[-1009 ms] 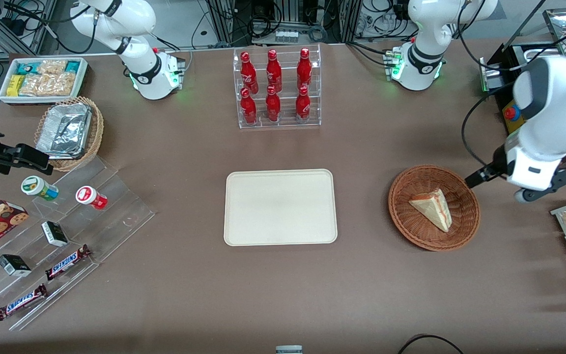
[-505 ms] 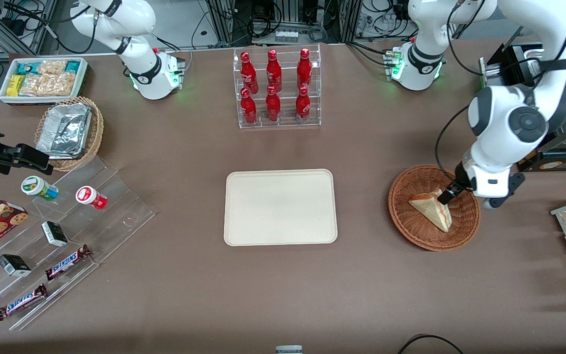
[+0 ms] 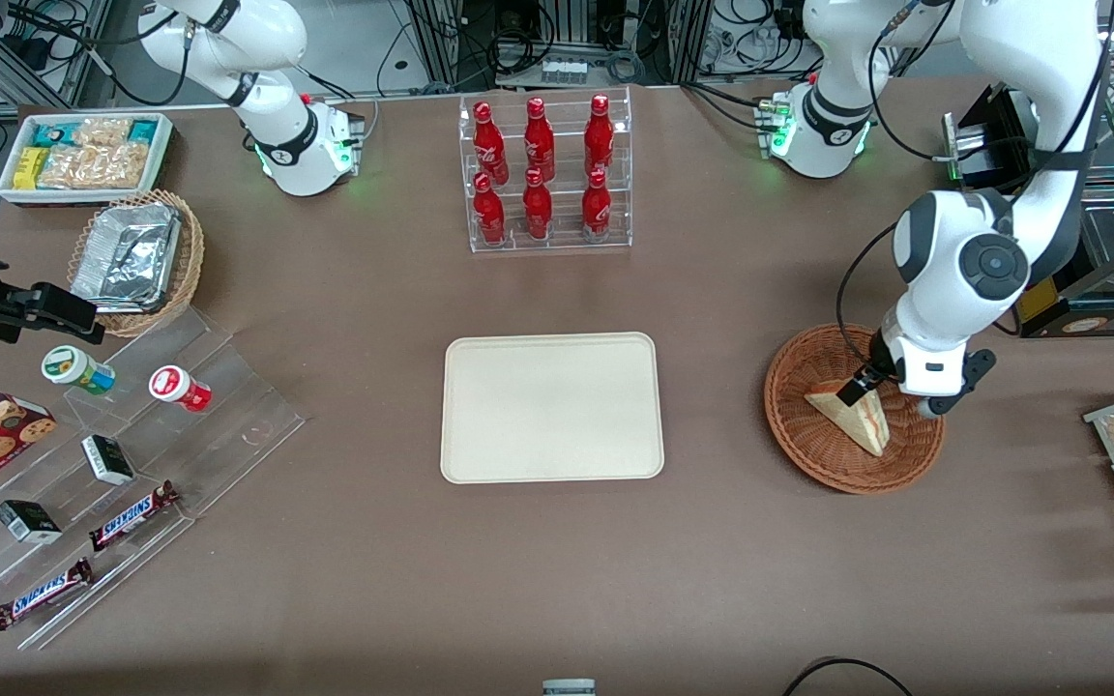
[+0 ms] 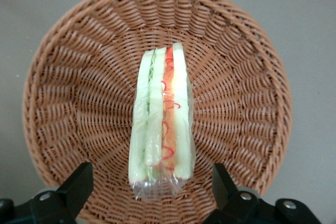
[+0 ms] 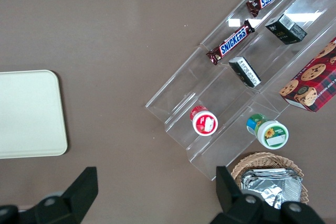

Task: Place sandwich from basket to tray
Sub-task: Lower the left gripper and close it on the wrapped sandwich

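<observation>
Here we see the claw (image 4: 152, 187) hanging over the basket (image 3: 799, 437), its two fingers (image 4: 77, 184) spread wide and apart from the sandwich (image 4: 161, 121), which stands on edge between them. The sandwich lies in the middle of the basket, wrapped in clear film. The tray (image 3: 551, 407) sits bare on the worktop (image 3: 557, 561), well apart, toward the parked arm's end.
</observation>
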